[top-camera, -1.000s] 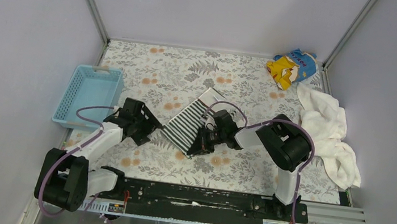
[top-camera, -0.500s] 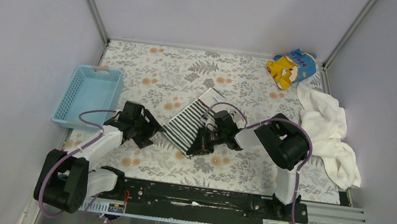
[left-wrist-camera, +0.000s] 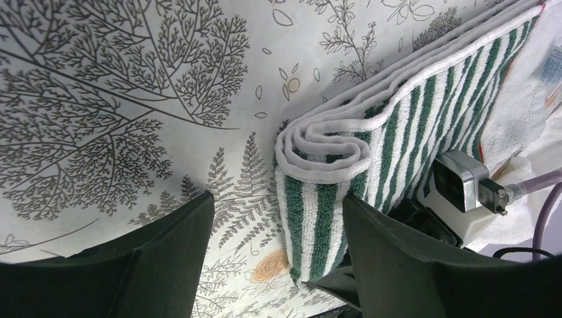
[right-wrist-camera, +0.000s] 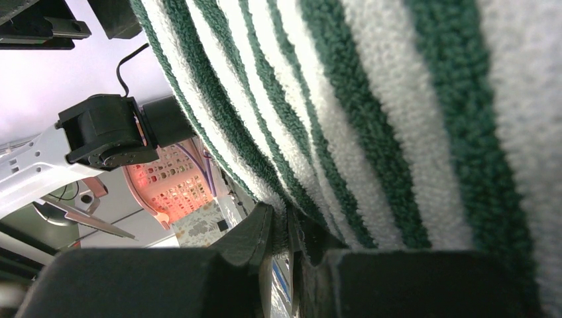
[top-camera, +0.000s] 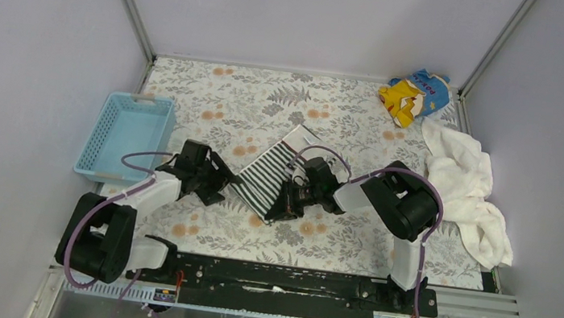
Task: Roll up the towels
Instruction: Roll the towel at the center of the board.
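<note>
The striped towel [left-wrist-camera: 331, 199] showing looped terry cloth, rough and matt. The white towel [top-camera: 466, 190] looking plush terry. The table cover [left-wrist-camera: 132, 99] lying smooth, matt. The basket [top-camera: 126, 136] appearing as latticed plastic. The left gripper [left-wrist-camera: 277, 199] fingers [left-wrist-camera: 152, 265] reading as matt black plastic.

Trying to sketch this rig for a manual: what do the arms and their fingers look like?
The left arm and right arm both have bulky black joints joined by white links, each trailed by a looping purple cable. The fingers are matte black, broad and wedge-shaped.
</note>
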`<state>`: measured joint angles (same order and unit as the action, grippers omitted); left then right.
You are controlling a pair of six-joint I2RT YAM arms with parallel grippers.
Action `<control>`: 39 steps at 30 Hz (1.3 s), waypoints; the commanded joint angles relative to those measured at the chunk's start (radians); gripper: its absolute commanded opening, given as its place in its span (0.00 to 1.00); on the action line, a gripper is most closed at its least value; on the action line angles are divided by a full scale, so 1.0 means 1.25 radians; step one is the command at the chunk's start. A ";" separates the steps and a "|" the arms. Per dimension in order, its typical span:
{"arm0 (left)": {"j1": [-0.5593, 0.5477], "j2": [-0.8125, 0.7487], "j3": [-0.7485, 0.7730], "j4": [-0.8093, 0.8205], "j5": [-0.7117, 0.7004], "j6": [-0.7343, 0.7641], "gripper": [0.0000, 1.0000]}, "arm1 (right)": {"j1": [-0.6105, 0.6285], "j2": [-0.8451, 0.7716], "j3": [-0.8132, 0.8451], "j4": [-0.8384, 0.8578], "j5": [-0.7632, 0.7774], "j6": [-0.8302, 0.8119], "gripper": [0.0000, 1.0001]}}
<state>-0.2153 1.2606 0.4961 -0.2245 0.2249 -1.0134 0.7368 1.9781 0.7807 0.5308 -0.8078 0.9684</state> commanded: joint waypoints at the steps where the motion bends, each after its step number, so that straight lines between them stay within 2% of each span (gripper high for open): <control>1: -0.010 0.038 0.002 0.018 -0.036 -0.002 0.70 | 0.003 0.039 -0.020 -0.070 0.067 -0.030 0.04; 7: -0.031 0.100 -0.020 0.016 -0.062 -0.010 0.62 | 0.003 0.015 -0.009 -0.109 0.089 -0.054 0.06; 9: -0.034 0.114 -0.030 0.015 -0.071 -0.014 0.56 | 0.003 -0.003 -0.001 -0.139 0.108 -0.073 0.09; 12: -0.034 0.129 -0.035 0.009 -0.083 -0.016 0.52 | 0.003 -0.043 0.018 -0.208 0.147 -0.120 0.12; 20: -0.038 0.142 -0.007 -0.027 -0.110 -0.009 0.43 | 0.005 -0.163 0.073 -0.419 0.291 -0.250 0.33; 28: -0.039 0.152 0.004 -0.034 -0.115 -0.005 0.42 | 0.050 -0.293 0.139 -0.566 0.462 -0.384 0.46; 34: -0.041 0.159 0.011 -0.036 -0.115 -0.002 0.42 | 0.142 -0.351 0.162 -0.524 0.502 -0.509 0.52; 39: -0.040 0.163 0.016 -0.042 -0.119 0.001 0.42 | 0.207 -0.308 0.203 -0.522 0.525 -0.597 0.55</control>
<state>-0.2623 1.4063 0.5491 -0.1371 0.2028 -1.0595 0.9440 1.5707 0.9726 -0.1291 -0.2096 0.3580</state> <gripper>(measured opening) 0.422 0.547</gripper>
